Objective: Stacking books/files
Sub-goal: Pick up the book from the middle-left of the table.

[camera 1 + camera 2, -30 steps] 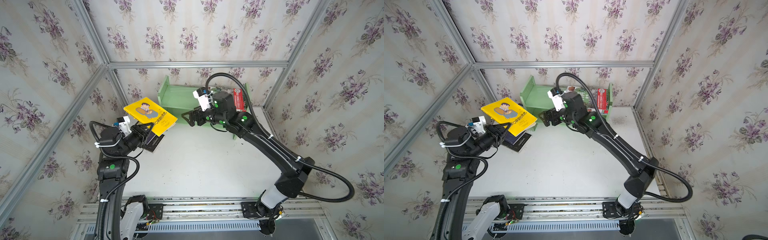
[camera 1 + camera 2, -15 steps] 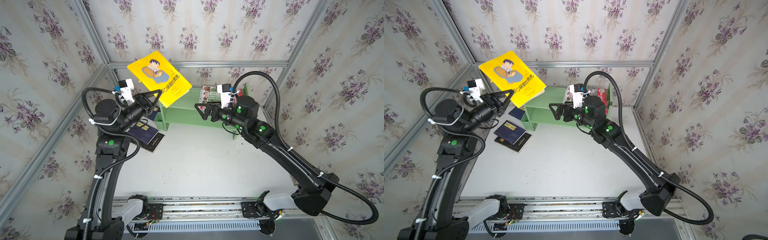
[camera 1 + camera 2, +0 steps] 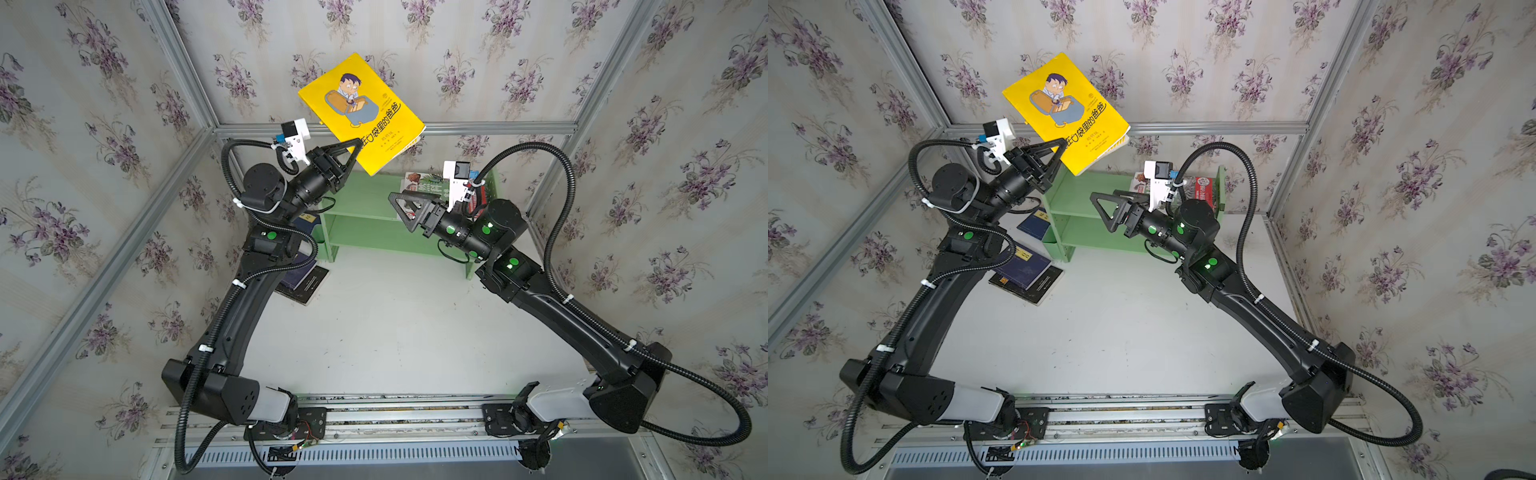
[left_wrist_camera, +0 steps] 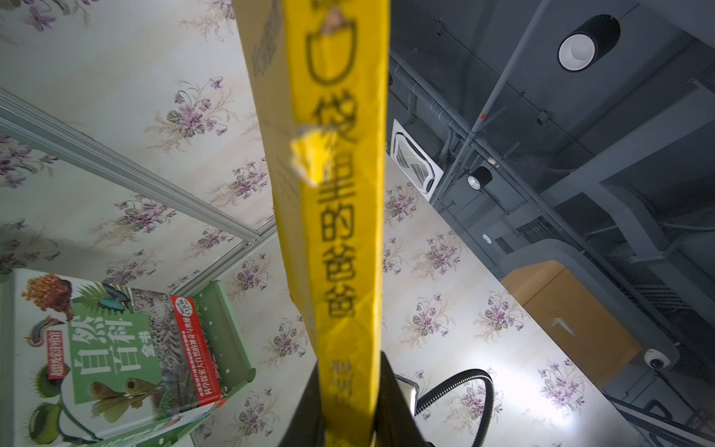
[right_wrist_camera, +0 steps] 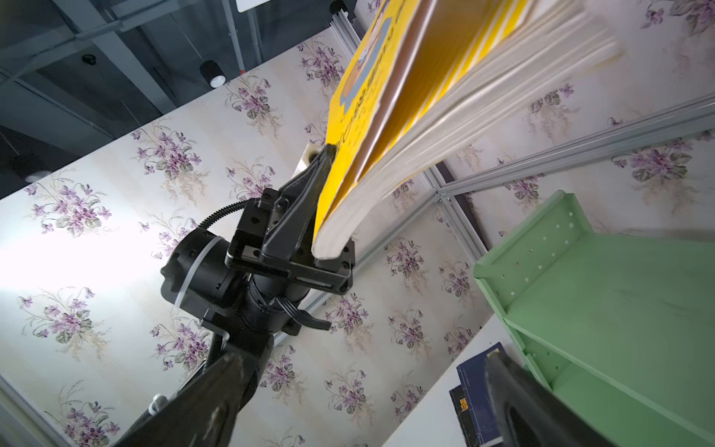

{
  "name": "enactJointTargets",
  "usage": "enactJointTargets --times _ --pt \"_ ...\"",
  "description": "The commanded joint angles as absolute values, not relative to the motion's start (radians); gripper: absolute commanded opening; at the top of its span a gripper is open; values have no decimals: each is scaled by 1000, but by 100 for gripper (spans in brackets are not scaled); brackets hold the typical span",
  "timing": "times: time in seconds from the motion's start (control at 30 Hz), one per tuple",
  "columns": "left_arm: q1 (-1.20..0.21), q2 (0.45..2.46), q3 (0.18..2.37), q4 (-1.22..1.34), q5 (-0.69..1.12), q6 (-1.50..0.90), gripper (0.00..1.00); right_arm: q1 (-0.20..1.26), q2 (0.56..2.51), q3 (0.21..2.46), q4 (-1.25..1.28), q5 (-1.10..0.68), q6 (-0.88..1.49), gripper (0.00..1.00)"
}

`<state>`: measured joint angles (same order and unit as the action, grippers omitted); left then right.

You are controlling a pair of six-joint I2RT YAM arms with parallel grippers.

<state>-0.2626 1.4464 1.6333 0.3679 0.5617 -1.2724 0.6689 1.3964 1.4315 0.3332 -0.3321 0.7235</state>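
Observation:
My left gripper (image 3: 358, 143) is shut on the lower edge of the yellow book with the cartoon man (image 3: 361, 112), held high and tilted above the green shelf (image 3: 365, 199). In the left wrist view the yellow book (image 4: 340, 193) runs up from between the jaws. My right gripper (image 3: 397, 197) stands open and empty in front of the shelf, below the book. A green-and-red nature book (image 3: 428, 183) lies on the shelf's top at the right. Navy books (image 3: 1025, 266) lie on a black one (image 3: 1042, 286) on the table left of the shelf.
Another navy book (image 3: 1036, 220) lies by the shelf's left side. Floral walls and aluminium frame bars close in the back and both sides. The white table (image 3: 395, 324) stretches in front of the shelf down to the rail at the near edge.
My left arm has lifted the yellow book from low beside the pile to high over the shelf. The right gripper has risen a little and opened wider.

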Motion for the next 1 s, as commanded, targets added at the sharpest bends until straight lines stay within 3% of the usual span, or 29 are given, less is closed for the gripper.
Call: enactJointTargets --times 0.0,0.2,0.3,0.43,0.63,0.7,0.77,0.9,0.97 --pt "-286 1445 1628 519 543 -1304 11 670 1423 1462 484 -343 765 100" --pt "-334 1439 1585 526 532 -1313 11 668 1476 1502 573 -307 819 100" --pt "-351 1433 1558 530 526 -1315 11 660 1479 1490 597 -256 848 92" --pt "-368 1428 1536 538 519 -1321 11 639 1483 1476 603 -214 906 67" --pt "-386 1431 1524 555 511 -1328 18 602 1512 1471 639 -245 1004 44" --pt "-388 1433 1526 555 514 -1330 20 588 1514 1466 642 -258 1025 27" --pt "-390 1434 1527 554 515 -1329 23 574 1507 1455 626 -252 1050 1" --pt "-391 1430 1513 538 502 -1321 35 499 1494 1459 579 -314 1095 5" --pt "-390 1429 1503 531 494 -1314 48 464 1480 1457 556 -365 1113 4"
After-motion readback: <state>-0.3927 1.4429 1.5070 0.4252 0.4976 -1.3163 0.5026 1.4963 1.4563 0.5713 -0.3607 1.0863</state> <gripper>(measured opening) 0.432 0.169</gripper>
